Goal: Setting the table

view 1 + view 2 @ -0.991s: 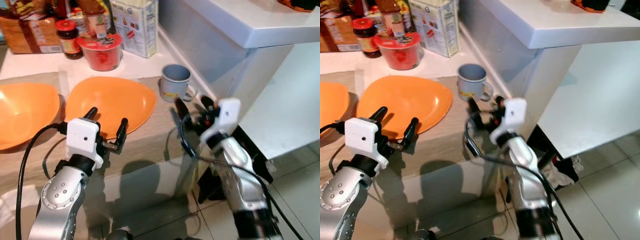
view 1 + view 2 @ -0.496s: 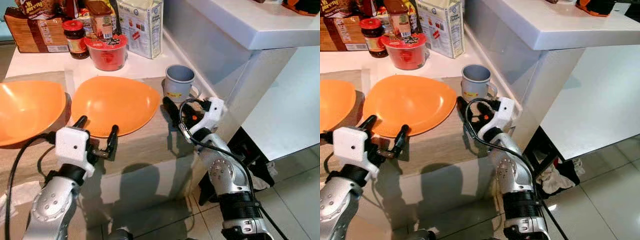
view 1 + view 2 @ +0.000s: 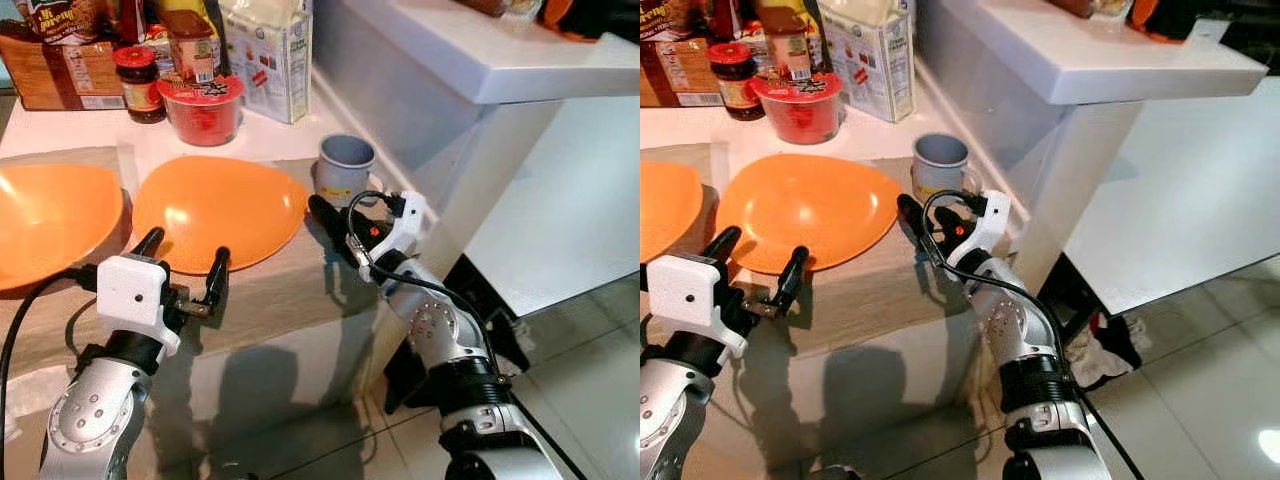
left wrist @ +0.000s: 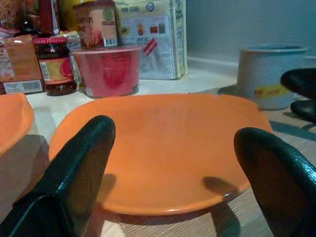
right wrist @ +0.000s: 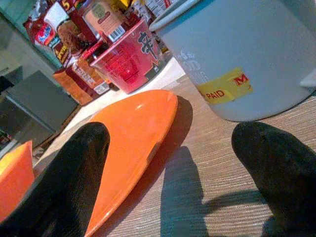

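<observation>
**Robot Closes In on Place Setting at Cluttered Table**

A table (image 3: 290, 290) beside a white counter carries the makings of a meal, its woven placemat (image 3: 270, 285) running to the near edge. The grey mug (image 3: 345, 168) stands on the mat's far right corner, just right of an orange plate (image 3: 220, 205) whose long axis runs left to right. The right gripper (image 3: 335, 225) sits low on the mat between plate rim and mug, fingers spread wide and holding nothing; the mug lies just ahead of it, slightly right, making this the nearer arm for it. The left gripper (image 3: 182, 265) hovers at the plate's near rim, fingers likewise parted and empty, the plate straight ahead. A 2nd orange plate (image 3: 50, 220) lies further left. Behind stand a red noodle cup (image 3: 203, 105), a jar (image 3: 135, 82) and a carton (image 3: 270, 55).
</observation>
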Motion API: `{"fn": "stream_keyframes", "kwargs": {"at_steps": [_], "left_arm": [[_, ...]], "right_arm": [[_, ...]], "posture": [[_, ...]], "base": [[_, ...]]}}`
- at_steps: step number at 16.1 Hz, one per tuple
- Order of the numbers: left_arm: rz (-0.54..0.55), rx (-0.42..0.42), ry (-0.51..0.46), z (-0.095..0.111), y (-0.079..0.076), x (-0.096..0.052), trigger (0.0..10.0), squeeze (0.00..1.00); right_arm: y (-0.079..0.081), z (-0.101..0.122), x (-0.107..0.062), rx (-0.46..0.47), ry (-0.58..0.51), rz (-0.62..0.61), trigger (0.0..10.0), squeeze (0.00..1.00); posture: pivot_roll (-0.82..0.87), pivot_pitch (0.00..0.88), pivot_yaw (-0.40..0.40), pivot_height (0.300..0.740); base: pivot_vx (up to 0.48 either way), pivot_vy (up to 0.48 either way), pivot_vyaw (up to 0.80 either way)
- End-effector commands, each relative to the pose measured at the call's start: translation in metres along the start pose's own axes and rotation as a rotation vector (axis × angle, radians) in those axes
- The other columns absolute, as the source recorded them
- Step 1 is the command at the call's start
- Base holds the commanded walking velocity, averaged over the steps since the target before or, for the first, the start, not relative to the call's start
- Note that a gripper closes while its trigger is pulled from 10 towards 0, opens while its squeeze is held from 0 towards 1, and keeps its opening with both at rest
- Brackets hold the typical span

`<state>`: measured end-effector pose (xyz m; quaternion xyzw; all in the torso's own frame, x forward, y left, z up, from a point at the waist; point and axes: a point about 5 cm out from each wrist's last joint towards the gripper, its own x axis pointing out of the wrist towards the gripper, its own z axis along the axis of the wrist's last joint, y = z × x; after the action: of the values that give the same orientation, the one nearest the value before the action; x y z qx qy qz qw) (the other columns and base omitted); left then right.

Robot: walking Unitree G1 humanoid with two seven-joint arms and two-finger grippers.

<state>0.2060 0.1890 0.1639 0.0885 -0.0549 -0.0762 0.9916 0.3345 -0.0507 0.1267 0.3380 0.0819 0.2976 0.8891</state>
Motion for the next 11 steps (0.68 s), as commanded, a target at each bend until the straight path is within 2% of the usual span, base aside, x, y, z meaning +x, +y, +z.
{"fn": "stream_keyframes", "kwargs": {"at_steps": [1, 5, 7, 9, 10, 11], "left_arm": [[-0.010, -0.011, -0.009, 0.004, -0.005, 0.000, 10.0, 0.00], [-0.003, -0.021, -0.012, 0.005, -0.009, 0.000, 10.0, 0.00], [0.000, -0.028, -0.012, 0.005, -0.011, 0.004, 10.0, 0.00], [-0.005, -0.028, -0.014, 0.004, -0.010, 0.008, 10.0, 0.00], [-0.022, -0.011, -0.018, 0.007, -0.004, 0.011, 10.0, 0.00], [-0.045, 0.011, -0.019, 0.010, 0.002, 0.012, 10.0, 0.00]], "right_arm": [[0.023, -0.026, 0.017, 0.099, 0.083, 0.055, 10.0, 0.00], [0.026, -0.031, 0.028, 0.120, 0.121, 0.062, 10.0, 0.00], [0.023, -0.028, 0.029, 0.064, 0.119, 0.050, 10.0, 0.00], [0.019, -0.026, 0.029, 0.058, 0.111, 0.030, 10.0, 0.00], [0.019, -0.027, 0.030, 0.072, 0.096, 0.016, 10.0, 0.00], [0.019, -0.028, 0.030, 0.076, 0.083, 0.005, 10.0, 0.00]], "posture": [[0.26, 0.052, -0.114, 0.740], [0.26, 0.056, -0.130, 0.740], [0.25, 0.050, -0.130, 0.740], [0.25, 0.057, -0.102, 0.740], [0.25, 0.072, -0.047, 0.740], [0.25, 0.074, -0.028, 0.740]], "base": [[0.000, 0.000, 0.00], [0.000, 0.000, 0.00], [0.000, 0.000, 0.00], [0.000, 0.000, 0.00], [0.000, 0.000, 0.00], [0.000, 0.000, 0.00]]}}
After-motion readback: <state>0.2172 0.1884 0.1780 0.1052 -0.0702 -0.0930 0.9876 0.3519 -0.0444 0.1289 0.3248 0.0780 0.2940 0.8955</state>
